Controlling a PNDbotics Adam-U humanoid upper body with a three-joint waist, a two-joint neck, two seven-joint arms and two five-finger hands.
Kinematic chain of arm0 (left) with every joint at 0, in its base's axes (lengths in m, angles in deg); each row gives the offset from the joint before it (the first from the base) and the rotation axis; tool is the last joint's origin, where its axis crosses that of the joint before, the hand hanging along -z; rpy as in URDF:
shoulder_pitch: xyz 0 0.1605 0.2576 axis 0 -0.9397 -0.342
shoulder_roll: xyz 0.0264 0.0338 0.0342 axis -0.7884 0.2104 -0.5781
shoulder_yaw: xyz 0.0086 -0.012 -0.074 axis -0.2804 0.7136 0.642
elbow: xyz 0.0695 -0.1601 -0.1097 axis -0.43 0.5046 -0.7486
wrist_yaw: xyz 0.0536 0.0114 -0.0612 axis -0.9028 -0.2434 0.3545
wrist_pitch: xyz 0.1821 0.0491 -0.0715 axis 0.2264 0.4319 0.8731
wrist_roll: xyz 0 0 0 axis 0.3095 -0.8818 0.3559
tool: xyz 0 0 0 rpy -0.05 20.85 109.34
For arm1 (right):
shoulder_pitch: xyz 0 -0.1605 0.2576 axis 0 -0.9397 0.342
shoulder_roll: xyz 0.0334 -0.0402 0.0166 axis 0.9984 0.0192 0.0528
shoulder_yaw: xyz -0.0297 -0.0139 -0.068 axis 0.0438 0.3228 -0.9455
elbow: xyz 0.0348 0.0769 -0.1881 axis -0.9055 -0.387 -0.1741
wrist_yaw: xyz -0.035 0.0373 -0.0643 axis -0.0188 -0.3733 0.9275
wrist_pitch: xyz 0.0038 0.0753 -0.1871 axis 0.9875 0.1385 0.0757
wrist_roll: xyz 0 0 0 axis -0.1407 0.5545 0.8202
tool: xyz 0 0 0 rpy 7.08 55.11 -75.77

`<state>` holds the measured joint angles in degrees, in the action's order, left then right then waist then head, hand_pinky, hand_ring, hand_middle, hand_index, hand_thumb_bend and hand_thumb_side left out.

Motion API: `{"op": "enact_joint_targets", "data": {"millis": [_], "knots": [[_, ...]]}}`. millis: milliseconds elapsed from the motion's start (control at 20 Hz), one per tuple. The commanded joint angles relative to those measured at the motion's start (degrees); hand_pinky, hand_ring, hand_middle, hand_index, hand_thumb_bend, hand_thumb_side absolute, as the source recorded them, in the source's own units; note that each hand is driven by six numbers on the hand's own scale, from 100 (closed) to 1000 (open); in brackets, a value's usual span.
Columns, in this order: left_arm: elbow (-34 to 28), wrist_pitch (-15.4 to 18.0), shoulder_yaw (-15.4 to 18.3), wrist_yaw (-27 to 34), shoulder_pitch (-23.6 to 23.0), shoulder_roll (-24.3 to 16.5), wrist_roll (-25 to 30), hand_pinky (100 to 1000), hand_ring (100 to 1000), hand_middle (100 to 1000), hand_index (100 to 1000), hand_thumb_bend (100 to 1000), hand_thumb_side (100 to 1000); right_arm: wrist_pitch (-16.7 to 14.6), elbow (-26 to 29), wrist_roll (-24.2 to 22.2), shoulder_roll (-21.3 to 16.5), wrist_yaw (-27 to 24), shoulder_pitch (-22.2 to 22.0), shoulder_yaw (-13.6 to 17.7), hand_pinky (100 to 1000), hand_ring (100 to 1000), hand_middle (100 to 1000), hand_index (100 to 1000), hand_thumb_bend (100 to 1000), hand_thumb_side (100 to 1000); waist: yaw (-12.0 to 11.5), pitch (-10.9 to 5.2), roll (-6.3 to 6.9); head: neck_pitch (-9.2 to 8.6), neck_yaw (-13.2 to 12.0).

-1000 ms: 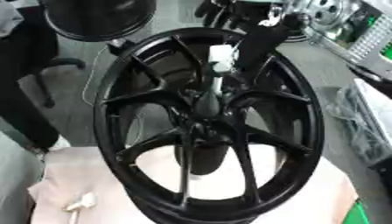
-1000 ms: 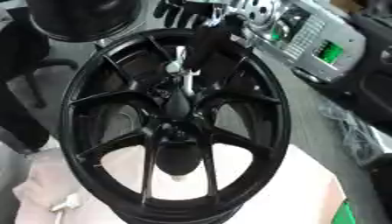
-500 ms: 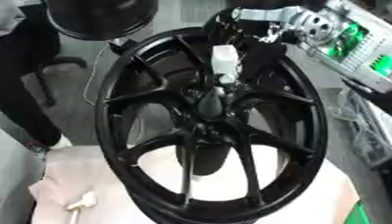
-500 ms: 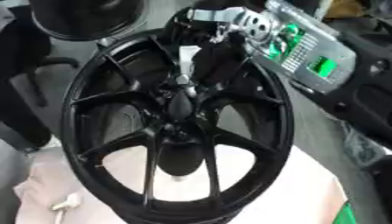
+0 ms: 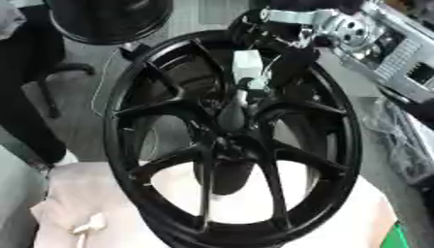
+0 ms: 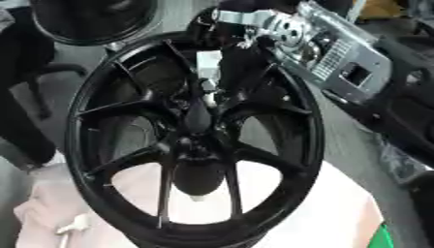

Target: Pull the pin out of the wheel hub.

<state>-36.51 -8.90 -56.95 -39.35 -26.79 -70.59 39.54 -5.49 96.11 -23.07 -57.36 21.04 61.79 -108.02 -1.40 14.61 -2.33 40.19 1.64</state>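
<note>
Gripping the pin (image 5: pixel 247 72) above the wheel hub (image 5: pixel 227 140): right hand (image 5: pixel 284 53).

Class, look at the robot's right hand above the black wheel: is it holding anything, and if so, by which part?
The right hand reaches the pale upper end of the pin standing from the wheel hub. Whether its fingers grip it cannot be told.

A wheel (image 5: pixel 233 140) lies face up at the centre, resting on a cloth (image 5: pixel 339 218) that covers the desk. A pin (image 5: pixel 248 68) sticks up from the wheel's hub (image 5: pixel 227 143), above its middle. The right robot hand (image 5: pixel 284 43) reaches in from the upper right, just behind the pin. A small object (image 5: pixel 87 226) lies on the cloth at lower left. A second wheel (image 5: pixel 110 19) sits behind, upper left.
</note>
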Motion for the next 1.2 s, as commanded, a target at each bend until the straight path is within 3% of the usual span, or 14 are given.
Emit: {"op": "enact_joint_targets", "data": {"millis": [50, 1200], "knots": [[-0.92, -0.04, 0.58, 0.16, 0.29, -0.98, -0.06, 725, 732, 726, 808, 338, 746, -1.6, 0.09, 1.1, -1.04, 2.07, 1.03, 1.67, 842, 861, 818, 894, 386, 100, 0.0, -0.65, 0.25, -0.63, 0.07], [-0.98, -0.31, 0.34, 0.32, 0.39, -0.38, -0.28, 725, 726, 719, 804, 331, 753, -7.77, -6.03, 0.67, 0.28, 7.19, -0.58, 2.69, 838, 839, 794, 855, 387, 100, -0.98, 0.6, 0.01, -1.53, 0.02]]}}
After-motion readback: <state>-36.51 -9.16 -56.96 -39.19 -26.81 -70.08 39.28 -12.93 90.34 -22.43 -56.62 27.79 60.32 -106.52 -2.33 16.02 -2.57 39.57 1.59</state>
